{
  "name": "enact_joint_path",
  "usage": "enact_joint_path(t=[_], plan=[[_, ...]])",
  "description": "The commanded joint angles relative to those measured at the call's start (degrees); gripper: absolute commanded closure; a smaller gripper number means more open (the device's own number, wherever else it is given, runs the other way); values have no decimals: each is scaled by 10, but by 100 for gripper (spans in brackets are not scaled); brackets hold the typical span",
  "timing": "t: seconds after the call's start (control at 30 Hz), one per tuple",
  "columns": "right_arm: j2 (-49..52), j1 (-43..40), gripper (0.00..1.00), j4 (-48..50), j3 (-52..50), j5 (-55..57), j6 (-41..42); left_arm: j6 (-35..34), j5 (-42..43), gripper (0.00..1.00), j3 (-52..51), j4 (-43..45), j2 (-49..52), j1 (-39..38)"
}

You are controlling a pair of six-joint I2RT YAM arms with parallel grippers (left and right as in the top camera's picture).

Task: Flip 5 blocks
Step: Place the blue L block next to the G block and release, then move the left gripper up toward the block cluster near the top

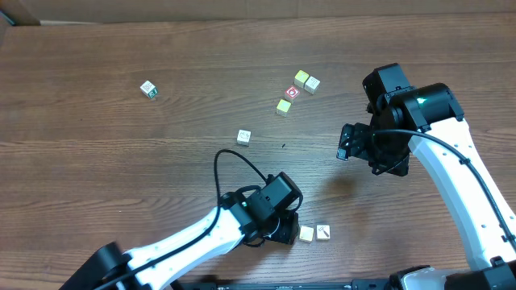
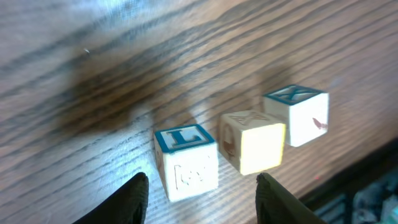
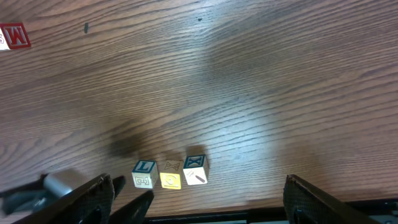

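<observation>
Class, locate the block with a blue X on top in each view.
Overhead: X block, lower centre, right of its neighbour.
Left wrist: X block, right of centre.
Right wrist: X block, bottom centre, row's right end.
Shared landmark: yellow-faced block beside it.

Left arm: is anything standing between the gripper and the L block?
Nothing visible does. The L block sits at the mouth of the open left gripper, with bare wood on one side. The cream block stands close beside it, not touching, near one finger's line.
</observation>
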Motion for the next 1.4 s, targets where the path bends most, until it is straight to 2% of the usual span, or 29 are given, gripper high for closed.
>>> enact_joint_path(t=[0.0,0.1,0.17,0.3,0.43,0.57,0.7,0.87,1.1,1.37], plan=[[-16,-1,12,4,15,7,-5,35,-42,49,23,-9,-33,4],[-16,-1,11,8,15,7,-5,104,-83,38,51,-19,-33,31],[-16,-1,11,9,15,7,-5,149,-98,36,76,-30,-27,63],[-16,-1,11,10,15,7,-5,225,-99,37,156,-60,17,160],[-16,-1,9,10,15,7,-4,287,-95,43,257,-96,100,240],[-16,-1,9,10,15,7,-4,325,-94,45,346,-136,186,270],[-16,-1,8,9,15,7,-5,336,-101,48,407,-175,261,273],[-16,-1,7,9,15,7,-5,318,-132,48,421,-194,321,278],[-16,-1,7,8,15,7,-13,297,-141,47,421,-196,332,292],[-16,-1,7,3,15,7,-13,296,-138,53,421,-183,332,296]])
